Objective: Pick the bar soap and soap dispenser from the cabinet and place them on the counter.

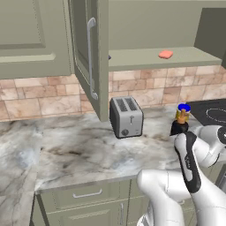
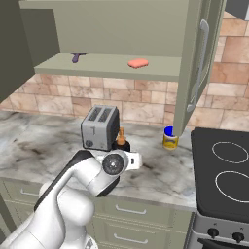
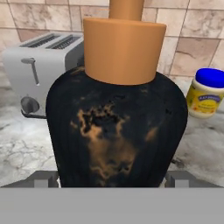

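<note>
The soap dispenser (image 3: 116,127), a black bottle with an orange pump top, is held above the counter (image 1: 79,150) just right of the toaster. It also shows behind my wrist (image 2: 121,140) and beside my forearm (image 1: 179,127). My gripper (image 3: 113,179) is low at the bottle's base and closed on it, with one fingertip on each side of it. The salmon-pink bar soap (image 1: 166,54) (image 2: 138,63) lies flat on the shelf of the open olive-green cabinet (image 1: 145,59), well above and apart from my hand.
A silver toaster (image 1: 126,117) (image 2: 100,127) stands left of the bottle. A yellow jar with a blue lid (image 2: 169,137) (image 3: 204,92) sits behind it to the right. The black stove (image 2: 223,170) borders the counter. Open cabinet doors (image 1: 90,53) (image 2: 199,63) hang overhead. A small purple item (image 2: 77,57) lies on the shelf.
</note>
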Available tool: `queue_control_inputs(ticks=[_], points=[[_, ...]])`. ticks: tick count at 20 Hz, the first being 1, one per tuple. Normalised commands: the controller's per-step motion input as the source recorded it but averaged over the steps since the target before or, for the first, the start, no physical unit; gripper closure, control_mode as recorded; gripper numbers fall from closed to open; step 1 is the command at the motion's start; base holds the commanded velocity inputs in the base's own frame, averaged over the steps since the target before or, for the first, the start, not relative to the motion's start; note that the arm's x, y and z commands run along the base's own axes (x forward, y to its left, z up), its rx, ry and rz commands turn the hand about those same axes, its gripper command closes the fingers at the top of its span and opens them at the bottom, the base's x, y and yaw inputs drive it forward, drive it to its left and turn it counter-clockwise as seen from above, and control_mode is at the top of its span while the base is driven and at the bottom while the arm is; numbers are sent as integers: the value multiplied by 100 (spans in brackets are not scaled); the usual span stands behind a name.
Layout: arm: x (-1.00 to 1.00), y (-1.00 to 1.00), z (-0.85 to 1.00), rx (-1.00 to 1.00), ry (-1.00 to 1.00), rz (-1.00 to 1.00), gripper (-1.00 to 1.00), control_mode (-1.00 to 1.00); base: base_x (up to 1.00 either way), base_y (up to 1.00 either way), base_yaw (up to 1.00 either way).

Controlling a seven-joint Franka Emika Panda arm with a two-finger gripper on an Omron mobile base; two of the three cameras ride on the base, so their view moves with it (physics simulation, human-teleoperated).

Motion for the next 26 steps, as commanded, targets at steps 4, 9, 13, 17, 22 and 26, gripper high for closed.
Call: queue_control_inputs(ticks=[4,9,13,17,22,26], points=[[19,0,-45,-1,0,0,100,-100,0,0,0],[19,0,-49,-3,-5,0,100,-100,0,0,0],[22,0,-47,-4,-7,0,100,-100,0,0,0],[25,0,-48,-4,-6,0,100,-100,0,0,0],[21,0,-31,-4,-2,0,100,-100,0,0,0],[17,0,-9,-4,-1,0,100,-100,0,0,0]])
